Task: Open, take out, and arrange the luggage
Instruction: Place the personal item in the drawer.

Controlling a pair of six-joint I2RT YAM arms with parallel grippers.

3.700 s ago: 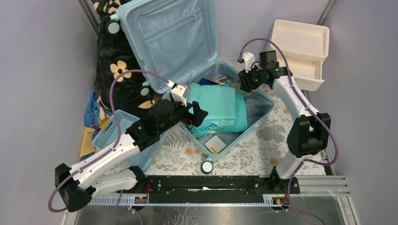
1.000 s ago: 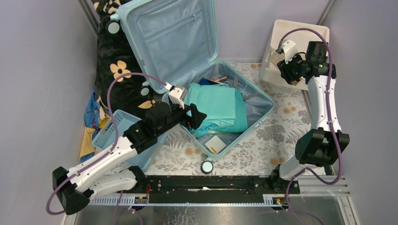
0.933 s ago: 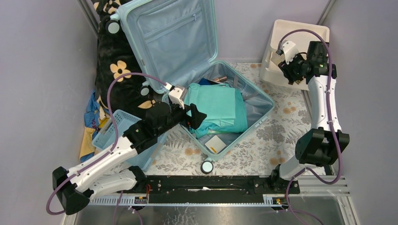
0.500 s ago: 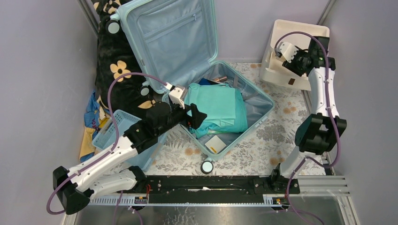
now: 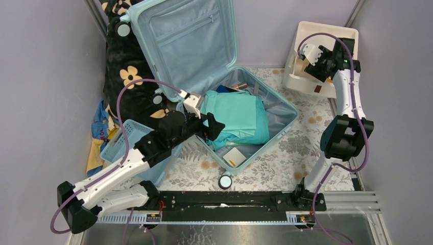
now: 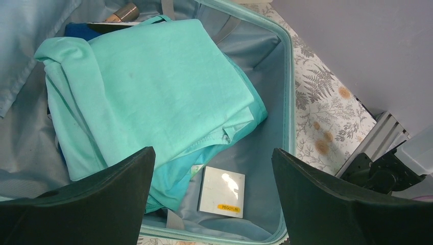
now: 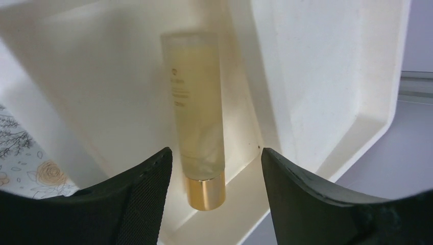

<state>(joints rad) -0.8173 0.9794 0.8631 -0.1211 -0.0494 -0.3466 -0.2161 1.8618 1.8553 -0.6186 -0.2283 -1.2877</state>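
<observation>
Walls: lilac, closing in the left, back and right.
Desk (image 5: 301, 138): covered by a leaf-and-flower print cloth.
Far left: black flowered blanket (image 5: 125, 76); small blue basket (image 5: 120, 143).
Left jaws: spread wide, empty, above a folded teal garment (image 5: 235, 115).
Luggage (image 5: 189, 41): centre-back of the desk, open; pale aqua shell, grey-blue lined lid propped upright.
Right jaws: apart, either side of a gold-capped tube (image 7: 196, 127) in the cream drawer unit (image 5: 319, 31), not gripping it.
</observation>
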